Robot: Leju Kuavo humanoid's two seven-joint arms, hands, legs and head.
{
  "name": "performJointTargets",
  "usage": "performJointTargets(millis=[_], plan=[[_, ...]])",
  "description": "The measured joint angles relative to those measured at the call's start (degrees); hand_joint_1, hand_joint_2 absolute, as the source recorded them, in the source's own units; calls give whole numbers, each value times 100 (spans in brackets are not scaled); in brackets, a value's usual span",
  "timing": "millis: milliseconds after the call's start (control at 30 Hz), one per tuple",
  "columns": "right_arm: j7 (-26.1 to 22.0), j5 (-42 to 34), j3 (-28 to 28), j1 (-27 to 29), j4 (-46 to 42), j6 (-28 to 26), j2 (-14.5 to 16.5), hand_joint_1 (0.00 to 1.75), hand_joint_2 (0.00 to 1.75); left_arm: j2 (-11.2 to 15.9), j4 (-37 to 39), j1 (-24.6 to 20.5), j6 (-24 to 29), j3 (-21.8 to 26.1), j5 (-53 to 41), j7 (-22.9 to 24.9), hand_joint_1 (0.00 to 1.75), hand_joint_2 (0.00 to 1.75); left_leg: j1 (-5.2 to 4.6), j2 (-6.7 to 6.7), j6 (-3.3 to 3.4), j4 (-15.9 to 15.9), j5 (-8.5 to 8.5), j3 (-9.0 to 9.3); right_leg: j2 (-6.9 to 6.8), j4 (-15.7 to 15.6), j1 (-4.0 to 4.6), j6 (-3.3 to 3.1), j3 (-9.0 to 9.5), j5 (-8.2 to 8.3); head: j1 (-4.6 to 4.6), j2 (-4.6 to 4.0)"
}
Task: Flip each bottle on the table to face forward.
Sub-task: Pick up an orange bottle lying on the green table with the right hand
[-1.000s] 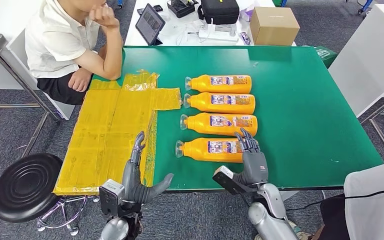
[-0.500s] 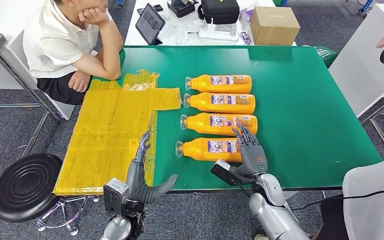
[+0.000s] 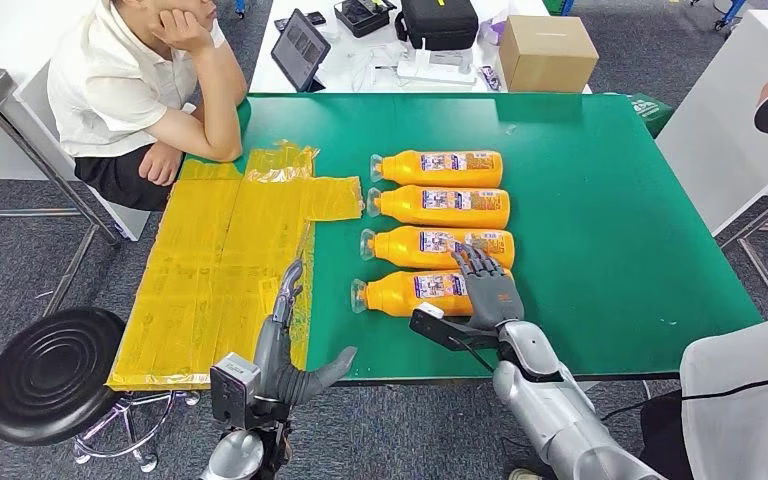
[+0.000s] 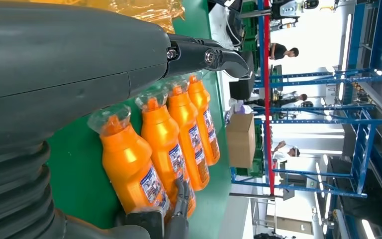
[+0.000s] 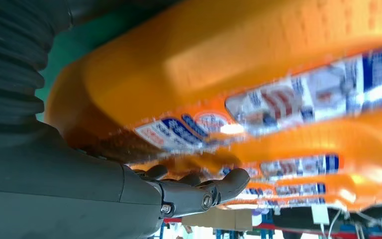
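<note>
Several orange bottles lie side by side on the green table [image 3: 600, 200], caps pointing left and labels up. The nearest bottle [image 3: 405, 293] has my right hand [image 3: 485, 290] over its base end, fingers spread across it and not closed round it. In the right wrist view that bottle [image 5: 219, 64] is blurred and very close, between the thumb and fingers [image 5: 199, 191]. My left hand [image 3: 285, 345] hovers open at the table's front edge, fingers pointing away over the yellow sheet's edge. The left wrist view shows the row of bottles [image 4: 129, 164] beyond the left hand [image 4: 54, 64].
A crinkled yellow plastic sheet [image 3: 220, 260] covers the table's left part. A person [image 3: 130, 80] sits at the far left corner, elbow on the table. A black stool [image 3: 45, 370] stands front left. Another person [image 3: 750, 400] is at the right. A cardboard box [image 3: 548, 50] sits on the back table.
My right hand has moved down and slightly left, over the nearest bottle's base end. The left hand has stayed in place. The nearest bottle has moved slightly forward.
</note>
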Motion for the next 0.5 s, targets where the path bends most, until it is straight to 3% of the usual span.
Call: performJointTargets(millis=[33,167,500], plan=[[78,36,46,-68,60,105,0,47,175,1,0,-4,0,5,-9,6,0,175,0,1,0,0,0,3,2,0,0,0,1,1,0,0],[268,132,196,-294,251,402,-8,174,175,1,0,-22,-1,16,-28,25,0,175,0,4,6,0,5,15,7,-2,0,1,10,5,1,0],[295,105,344,-530,497,659,-13,175,175,3,0,-23,4,25,-75,34,0,175,-1,3,14,0,17,21,6,-2,0,-5,18,21,0,0]])
